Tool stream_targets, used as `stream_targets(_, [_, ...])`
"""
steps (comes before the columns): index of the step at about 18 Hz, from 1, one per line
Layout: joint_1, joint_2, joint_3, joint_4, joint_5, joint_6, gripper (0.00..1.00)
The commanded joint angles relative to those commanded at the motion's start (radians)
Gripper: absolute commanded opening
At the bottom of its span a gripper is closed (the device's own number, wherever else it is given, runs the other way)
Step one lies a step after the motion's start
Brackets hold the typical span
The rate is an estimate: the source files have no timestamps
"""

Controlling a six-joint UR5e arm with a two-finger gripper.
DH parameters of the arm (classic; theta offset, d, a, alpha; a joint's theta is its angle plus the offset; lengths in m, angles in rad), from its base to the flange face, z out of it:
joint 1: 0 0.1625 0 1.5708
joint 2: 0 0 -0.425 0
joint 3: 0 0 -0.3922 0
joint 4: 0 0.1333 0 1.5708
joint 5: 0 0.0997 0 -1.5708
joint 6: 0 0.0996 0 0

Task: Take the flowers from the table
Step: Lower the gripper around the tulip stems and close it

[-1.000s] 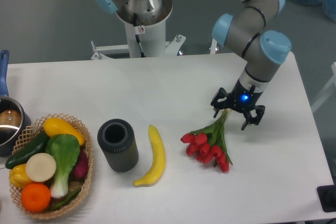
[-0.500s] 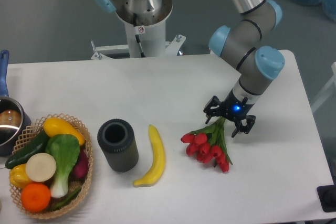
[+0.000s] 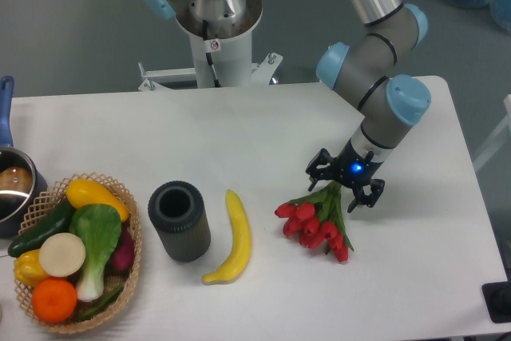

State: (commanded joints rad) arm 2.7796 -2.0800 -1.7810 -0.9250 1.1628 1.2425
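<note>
I have the gripper (image 3: 342,184) spread apart over the flowers' (image 3: 317,219) stems, bouquet lying on the table (image 3: 239,141) (banana (image 3: 231,237) nearby). Closing off-centre could pinch leaves and let them slip.

Gripper (image 3: 342,184) lower and further left, now straddling the flowers' (image 3: 317,222) stems.

My arm reaches in from the top of the view, elbow bent, with the wrist angled steeply downward. My gripper (image 3: 345,184) sits low near the surface, its black fingers spread apart, and a blue light glows on the wrist just above them.
</note>
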Motion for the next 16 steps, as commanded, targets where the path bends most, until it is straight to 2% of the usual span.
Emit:
stream_targets(7, [0.000,-0.005,-0.002,0.000,-0.002,0.020,0.99])
stream_targets(8, [0.000,-0.005,-0.002,0.000,-0.003,0.020,0.96])
stream_targets(10, [0.000,-0.003,-0.003,0.000,-0.003,0.020,0.83])
stream_targets(12, [0.000,-0.003,-0.006,0.000,-0.002,0.020,0.78])
stream_targets(15, [0.000,-0.003,-0.006,0.000,-0.002,0.020,0.76])
stream_targets(16, [0.000,-0.002,-0.008,0.000,-0.003,0.020,0.71])
